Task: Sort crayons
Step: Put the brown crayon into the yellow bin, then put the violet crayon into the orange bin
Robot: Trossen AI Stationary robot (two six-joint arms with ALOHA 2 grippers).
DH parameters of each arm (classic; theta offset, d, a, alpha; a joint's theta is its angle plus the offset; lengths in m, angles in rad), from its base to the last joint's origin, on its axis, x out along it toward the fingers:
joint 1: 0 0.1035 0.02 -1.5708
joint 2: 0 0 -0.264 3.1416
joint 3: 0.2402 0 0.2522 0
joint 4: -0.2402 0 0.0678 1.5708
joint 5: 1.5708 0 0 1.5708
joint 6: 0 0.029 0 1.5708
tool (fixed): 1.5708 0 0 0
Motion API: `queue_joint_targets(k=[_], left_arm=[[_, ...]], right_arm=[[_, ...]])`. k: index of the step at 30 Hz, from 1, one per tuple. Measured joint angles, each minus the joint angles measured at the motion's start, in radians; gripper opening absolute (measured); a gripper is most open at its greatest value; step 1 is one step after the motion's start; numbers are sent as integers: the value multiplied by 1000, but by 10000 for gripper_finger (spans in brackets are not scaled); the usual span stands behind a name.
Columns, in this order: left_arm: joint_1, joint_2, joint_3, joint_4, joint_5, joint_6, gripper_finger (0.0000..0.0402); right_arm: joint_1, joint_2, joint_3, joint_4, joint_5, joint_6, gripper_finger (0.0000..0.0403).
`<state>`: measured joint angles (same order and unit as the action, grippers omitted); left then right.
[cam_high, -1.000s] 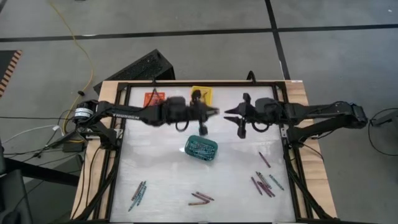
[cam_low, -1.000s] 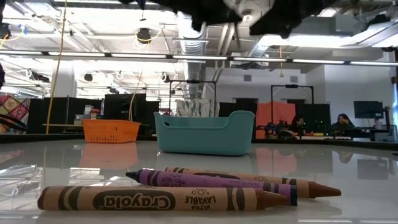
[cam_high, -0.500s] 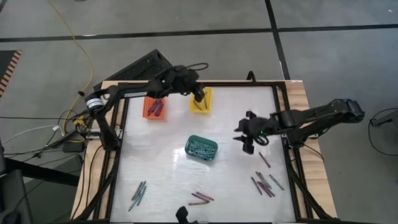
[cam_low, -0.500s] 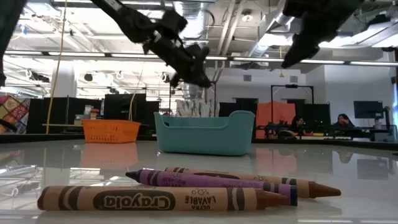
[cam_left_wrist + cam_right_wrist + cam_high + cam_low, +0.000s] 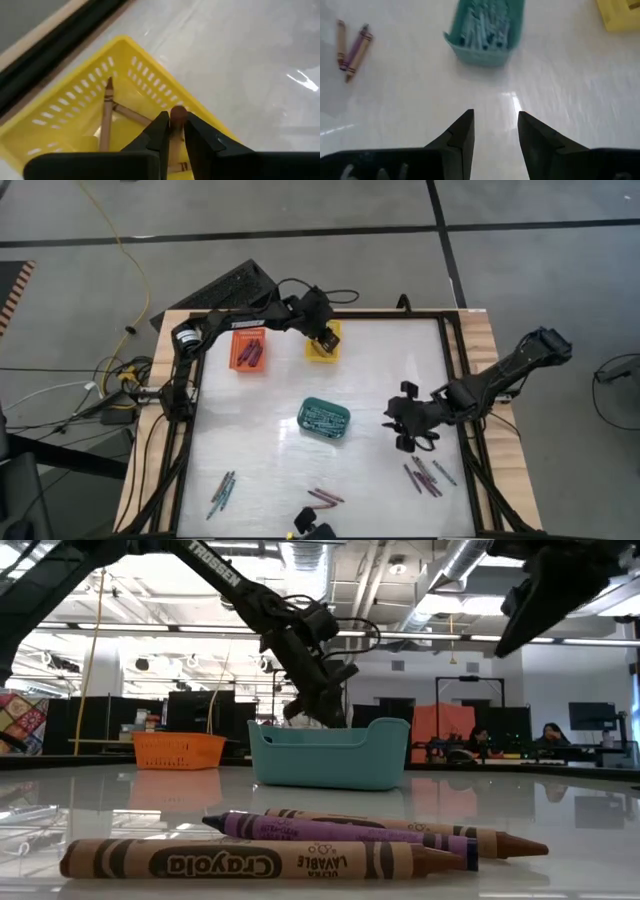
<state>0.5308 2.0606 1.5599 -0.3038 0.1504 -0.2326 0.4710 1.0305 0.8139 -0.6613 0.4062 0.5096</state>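
My left gripper (image 5: 322,337) is at the table's far side over the yellow basket (image 5: 312,350), shut on a brown-red crayon (image 5: 178,113). The basket (image 5: 75,100) holds a few brown crayons (image 5: 106,114). My right gripper (image 5: 405,429) is open and empty above the table, right of the teal basket (image 5: 324,419) and just far of a cluster of loose crayons (image 5: 426,476). More loose crayons lie near the front edge (image 5: 323,498) and at the near left (image 5: 222,492). In the low view the left gripper (image 5: 325,703) hangs behind the teal basket (image 5: 330,753). My left gripper pinches the brown-red crayon between its two fingers; the crayon's end (image 5: 178,111) sticks out just past the fingertips (image 5: 161,126). The crayon lies along the fingers, clear of the table, over the yellow basket's wall. The rest of the crayon is hidden by the fingers.
An orange basket (image 5: 248,350) with purple crayons stands at the far left beside the yellow one. The teal basket holds several teal crayons (image 5: 485,22). A dark frame (image 5: 462,430) runs around the white table top. Three crayons lie right before the low camera (image 5: 260,858).
My left gripper has gone from above the teal basket toward the table's far edge and now hangs over the yellow basket. My right gripper has gone from the table's middle toward the near edge, down toward the cluster of crayons at the right.
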Motion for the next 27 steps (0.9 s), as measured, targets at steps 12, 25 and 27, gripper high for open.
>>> queue_joint_targets(k=[12,25,27], left_arm=[[0,6,18,-84,-9,3,113],[-154,-145,18,-86,29,150,125],[-199,-177,18,-98,31,188,125]], right_arm=[[193,4,0,-293,96,469,141],[318,116,-1,-532,-27,837,141],[328,150,-1,-540,-58,860,141]])
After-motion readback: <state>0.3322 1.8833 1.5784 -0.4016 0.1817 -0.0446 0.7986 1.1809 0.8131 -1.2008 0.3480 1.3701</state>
